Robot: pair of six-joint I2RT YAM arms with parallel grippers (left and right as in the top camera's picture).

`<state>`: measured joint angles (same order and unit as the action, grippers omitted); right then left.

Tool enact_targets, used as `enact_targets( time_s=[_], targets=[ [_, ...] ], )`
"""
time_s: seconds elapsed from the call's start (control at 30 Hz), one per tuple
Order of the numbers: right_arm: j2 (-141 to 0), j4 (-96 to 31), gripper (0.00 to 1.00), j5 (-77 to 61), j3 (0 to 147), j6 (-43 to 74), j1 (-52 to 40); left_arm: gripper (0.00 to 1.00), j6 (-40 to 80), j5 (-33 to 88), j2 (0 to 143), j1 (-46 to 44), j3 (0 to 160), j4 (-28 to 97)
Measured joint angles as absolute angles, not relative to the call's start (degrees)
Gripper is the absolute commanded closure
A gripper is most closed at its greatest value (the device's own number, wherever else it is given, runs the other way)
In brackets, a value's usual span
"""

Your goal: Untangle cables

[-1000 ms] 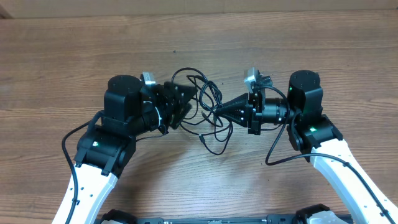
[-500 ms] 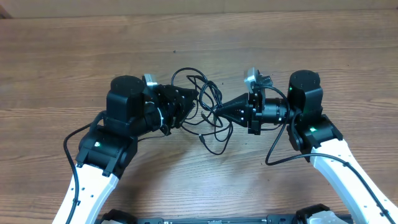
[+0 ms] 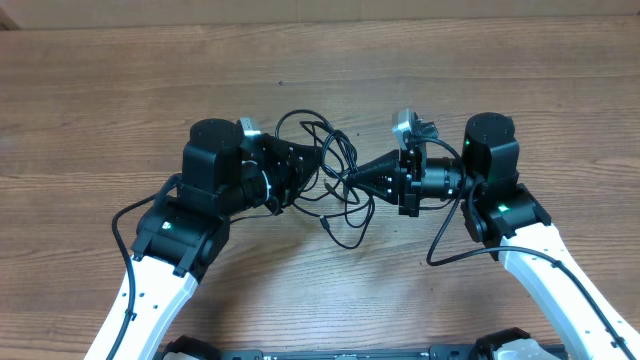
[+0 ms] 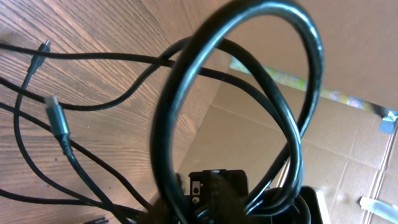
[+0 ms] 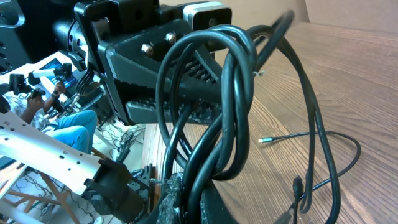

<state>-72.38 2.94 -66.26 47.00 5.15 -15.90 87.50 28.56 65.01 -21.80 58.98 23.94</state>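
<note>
The cables [image 3: 335,150] are thin black cords tangled in loops at the table's middle, hanging between both grippers. My right gripper [image 3: 354,176] points left and is shut on a bundle of strands; its rough pads [image 5: 180,186] pinch the cables [image 5: 230,106] from both sides. My left gripper [image 3: 316,168] points right into the tangle, its fingers [image 5: 161,56] drawn together on the loops. A big loop of the cables [image 4: 236,112] rises from its jaws and hides them. Loose ends hang above the wood: a grey plug [image 4: 57,118] and a small plug [image 3: 327,225].
The wooden table [image 3: 120,100] runs out on all sides of the tangle. Thicker black arm cables [image 3: 445,245] hang beside the right arm. A cardboard wall [image 4: 348,143] stands behind. Lab clutter [image 5: 43,93] lies past the table's edge.
My left arm has slid right into the tangle, and its jaws have narrowed around the loops. The right arm and its grip have not moved.
</note>
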Motion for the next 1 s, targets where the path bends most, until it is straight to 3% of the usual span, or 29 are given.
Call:
enact_targets(
  time_s=[0.33, 0.73, 1.0],
  targets=[
    [-72.38, 2.94, 0.96, -66.57, 47.00, 5.17, -15.90, 0.96, 87.99, 28.49, 65.01, -21.30, 58.98, 23.53],
    [-72.38, 2.39, 0.96, -66.57, 47.00, 5.15, -15.90, 0.95, 94.04, 34.24, 65.01, -9.45, 58.98, 23.55],
    [-72.38, 2.35, 0.96, -66.61, 47.00, 5.17, -15.90, 0.96, 101.91, 35.62, 65.01, -6.15, 58.98, 23.55]
  ],
)
